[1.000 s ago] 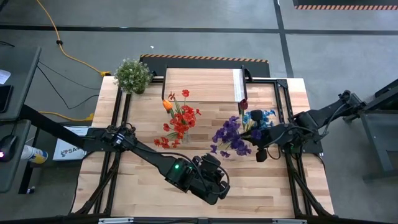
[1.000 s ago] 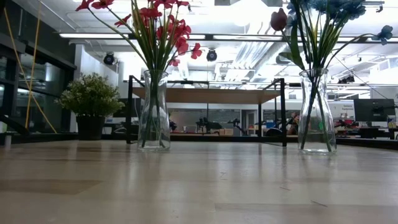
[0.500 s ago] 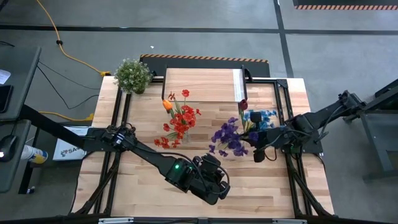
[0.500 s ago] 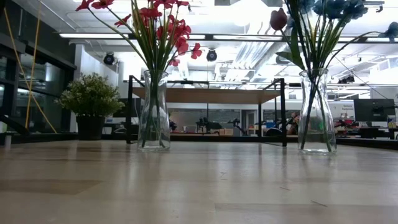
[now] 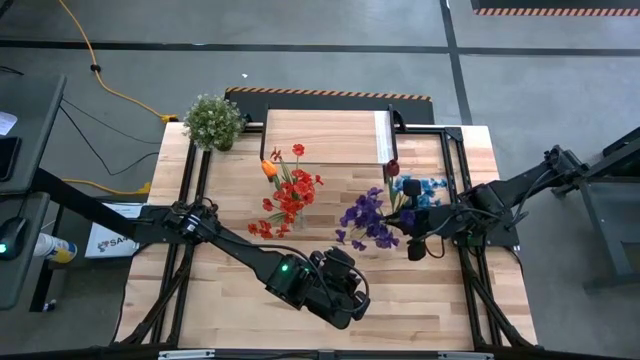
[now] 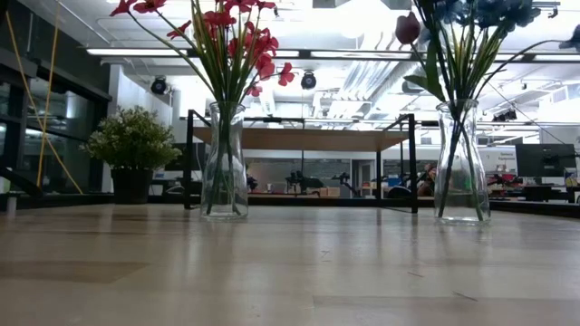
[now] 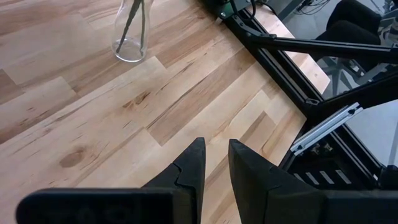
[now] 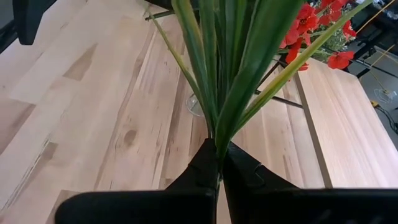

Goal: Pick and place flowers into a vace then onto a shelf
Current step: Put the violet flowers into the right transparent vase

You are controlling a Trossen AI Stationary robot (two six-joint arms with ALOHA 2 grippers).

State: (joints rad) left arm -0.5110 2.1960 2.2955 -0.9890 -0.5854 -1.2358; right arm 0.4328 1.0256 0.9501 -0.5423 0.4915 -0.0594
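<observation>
1. Glass is the material of both vases: the left vase [image 6: 225,161] with the red flowers [image 5: 288,195] and orange tulip [image 5: 269,168] stands mid-table, and the right vase [image 6: 461,163] stands well apart to its right with the purple and blue flowers [image 5: 372,218] and the dark red rosebud [image 5: 391,168].
2. Both vases rest on the table [image 5: 240,300], in front of the shelf [image 5: 325,137] at the far edge; the plank top of the shelf carries nothing.
3. At the bouquet in the right vase, the right gripper [image 8: 219,163] has its fingers closed on the green stems [image 8: 217,74].
4. Over the near middle of the table, the left gripper [image 7: 216,163] hangs with its fingers a little apart, holding nothing.
5. Judged from this, the flower-loading part looks done or nearly done, as no loose stem lies on the table.
6. What remains is lifting each filled vase onto the shelf; neither has been moved there yet.
</observation>
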